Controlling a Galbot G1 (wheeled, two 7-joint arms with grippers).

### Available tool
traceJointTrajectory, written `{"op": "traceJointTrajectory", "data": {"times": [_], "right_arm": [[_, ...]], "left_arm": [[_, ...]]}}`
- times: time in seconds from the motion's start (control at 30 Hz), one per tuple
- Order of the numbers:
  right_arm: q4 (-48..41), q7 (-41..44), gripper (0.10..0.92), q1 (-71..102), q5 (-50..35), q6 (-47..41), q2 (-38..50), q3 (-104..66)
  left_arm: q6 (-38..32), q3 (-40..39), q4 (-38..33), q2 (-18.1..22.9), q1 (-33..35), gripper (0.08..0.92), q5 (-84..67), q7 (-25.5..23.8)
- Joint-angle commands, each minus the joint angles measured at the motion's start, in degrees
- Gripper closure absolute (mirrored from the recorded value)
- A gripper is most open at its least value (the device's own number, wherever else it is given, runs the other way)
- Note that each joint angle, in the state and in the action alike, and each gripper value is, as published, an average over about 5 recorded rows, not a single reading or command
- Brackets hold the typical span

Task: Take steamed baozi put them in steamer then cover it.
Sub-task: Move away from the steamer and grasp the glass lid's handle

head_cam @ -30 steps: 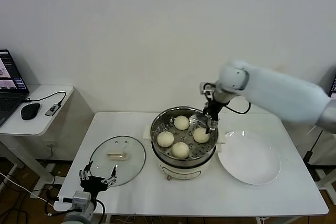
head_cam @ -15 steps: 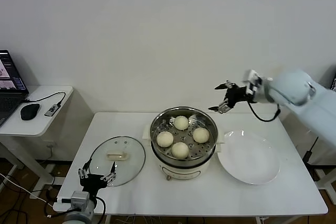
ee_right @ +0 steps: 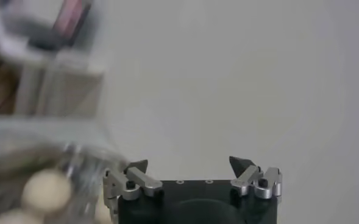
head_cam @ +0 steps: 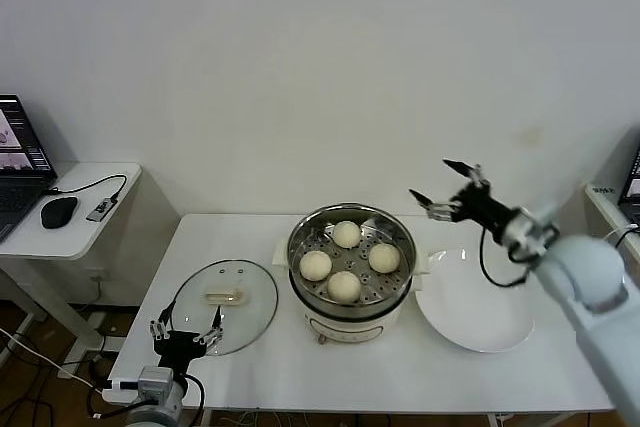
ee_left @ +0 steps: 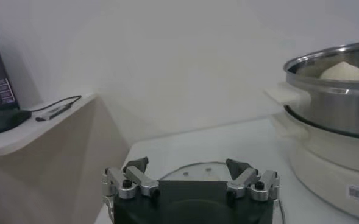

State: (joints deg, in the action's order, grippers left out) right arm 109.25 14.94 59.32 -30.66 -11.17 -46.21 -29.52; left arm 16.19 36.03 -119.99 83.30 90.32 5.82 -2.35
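Desk [head_cam: 260, 362]: white, carrying the steamer, the lid and a plate.
Side desk [head_cam: 60, 237]: stands to the left of the main desk, with a laptop [head_cam: 18, 162], a mouse [head_cam: 57, 211] and a cable on it.
Steamer [head_cam: 350, 299]: round steel pot on a cream base, near the middle of the desk, uncovered; its rim also shows in the left wrist view [ee_left: 334, 100].
Plate [head_cam: 475, 302]: flat, white, just right of the steamer, nothing on it.
Lid [head_cam: 224, 305]: clear glass with a cream handle at its centre, lying flat on the desk left of the steamer, apart from it.
Baozi [head_cam: 346, 234]: four cream-white buns on the perforated tray inside the steamer, spaced apart from one another in a rough diamond.
Right gripper [head_cam: 447, 190]: raised in the air above and to the right of the steamer's rim, over the gap between pot and plate; fingers spread wide and released, grasping nothing.
Left gripper [head_cam: 186, 332]: low at the near edge of the desk, just in front of the lid; fingers spread wide, grasping nothing.
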Motion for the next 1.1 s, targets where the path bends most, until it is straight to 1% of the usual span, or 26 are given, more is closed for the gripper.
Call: {"op": "traceJointTrajectory", "data": {"times": [0.03,0.17,0.33,0.43,0.53,0.6,0.67,0.73,0.83,0.93,1.1], "right_arm": [[3.64,-11.56,0.203,31.23,0.12,13.47,-20.96,-24.06],[4.84,-13.45,0.203,33.24,1.10,11.24,-25.87,-24.17],[6.98,-14.73,0.203,35.05,2.11,8.00,-27.62,-24.44],[7.93,-14.78,0.203,35.41,1.99,7.97,-27.21,-24.22],[7.83,-14.63,0.203,34.96,2.05,7.98,-26.63,-24.29],[7.48,-14.50,0.203,34.55,2.21,7.95,-26.34,-24.23],[7.10,-14.39,0.203,34.08,2.40,7.82,-26.09,-23.91],[6.77,-14.24,0.203,33.69,2.60,7.74,-25.70,-23.49],[6.22,-14.04,0.203,33.65,3.17,7.80,-25.04,-23.14],[5.89,-13.95,0.203,33.83,3.89,8.04,-25.04,-22.95],[5.92,-13.93,0.203,33.80,4.54,7.99,-25.72,-22.95]], "left_arm": [[-2.23,0.24,1.86,-0.59,0.00,0.177,4.45,0.30],[-4.35,0.52,2.92,-1.26,-0.20,0.177,11.92,-0.10],[-10.48,0.51,5.62,-3.33,-0.80,0.177,32.78,-1.03],[-13.72,-0.33,7.88,-4.74,-1.76,0.177,43.66,0.14],[-16.42,-2.04,10.21,-7.27,-3.18,0.177,50.47,1.62],[-17.37,-3.38,12.42,-9.01,-4.38,0.177,55.19,3.71],[-16.79,-4.93,14.94,-10.62,-5.51,0.177,58.97,6.14],[-15.51,-6.72,17.43,-12.02,-6.61,0.177,61.58,8.82],[-13.38,-8.82,20.17,-13.52,-8.11,0.177,62.94,10.70],[-12.64,-9.02,22.80,-13.63,-9.99,0.177,62.45,10.04],[-16.75,-8.39,27.35,-12.97,-13.30,0.177,61.83,9.72]]}}
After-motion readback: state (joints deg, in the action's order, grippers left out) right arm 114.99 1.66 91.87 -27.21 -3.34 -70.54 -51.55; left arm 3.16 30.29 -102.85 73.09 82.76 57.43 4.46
